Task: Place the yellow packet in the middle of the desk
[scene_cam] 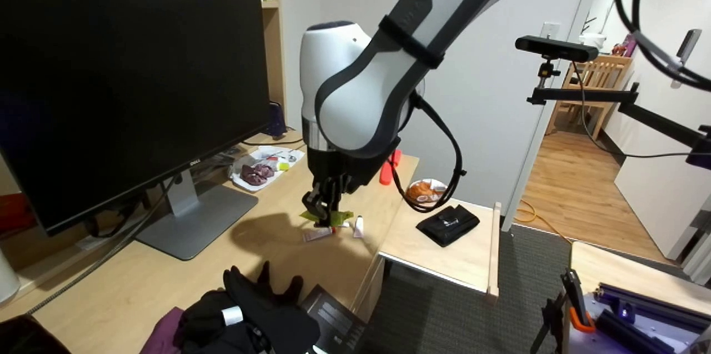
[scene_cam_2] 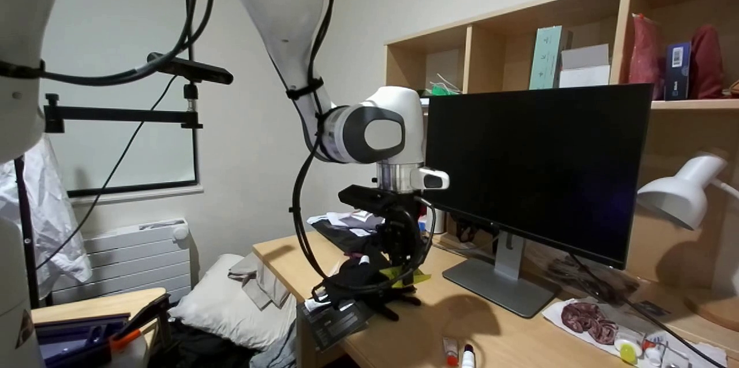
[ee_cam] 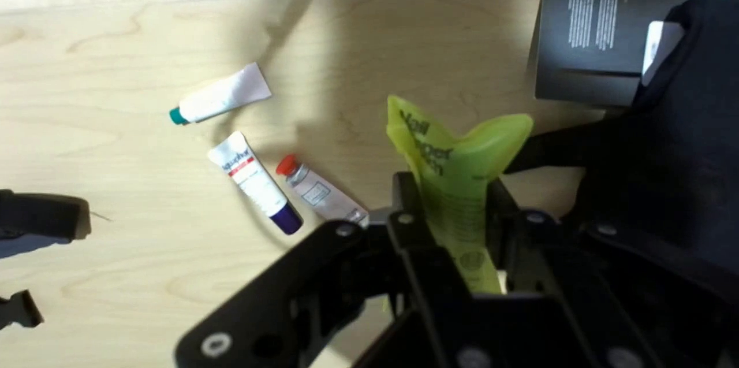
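In the wrist view the gripper (ee_cam: 452, 199) pinches the buckled yellow packet (ee_cam: 456, 174) above the desk (ee_cam: 133, 183), whose open wood runs on past it to the far edge, with three small tubes (ee_cam: 251, 177) lying to the left and a black glove (ee_cam: 646, 200) close by on the right.

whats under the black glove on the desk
A dark printed card or box pokes out from under the black glove; the rest of it, and anything else beneath, is covered.
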`<state>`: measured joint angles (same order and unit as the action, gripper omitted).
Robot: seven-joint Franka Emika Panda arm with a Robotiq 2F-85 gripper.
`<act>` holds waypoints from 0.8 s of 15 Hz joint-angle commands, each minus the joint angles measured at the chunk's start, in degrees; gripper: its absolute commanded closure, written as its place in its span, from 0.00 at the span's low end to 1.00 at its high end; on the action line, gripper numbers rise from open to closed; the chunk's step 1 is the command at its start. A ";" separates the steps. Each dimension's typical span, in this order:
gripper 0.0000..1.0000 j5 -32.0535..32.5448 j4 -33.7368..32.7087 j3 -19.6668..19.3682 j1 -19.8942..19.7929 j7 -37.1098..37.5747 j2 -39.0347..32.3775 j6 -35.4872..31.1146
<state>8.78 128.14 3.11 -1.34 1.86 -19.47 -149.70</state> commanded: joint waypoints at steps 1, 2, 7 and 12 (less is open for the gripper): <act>0.89 -0.13 -5.10 -2.24 2.89 0.95 -6.02 3.56; 0.89 -0.79 -6.12 -2.16 2.93 0.02 -7.60 3.48; 0.89 -1.38 -9.44 -1.84 2.42 -2.45 -12.88 2.51; 0.89 -0.48 -10.62 -2.83 2.22 -3.21 -15.75 1.00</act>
<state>8.57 118.87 1.08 1.01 1.02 -33.65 -148.28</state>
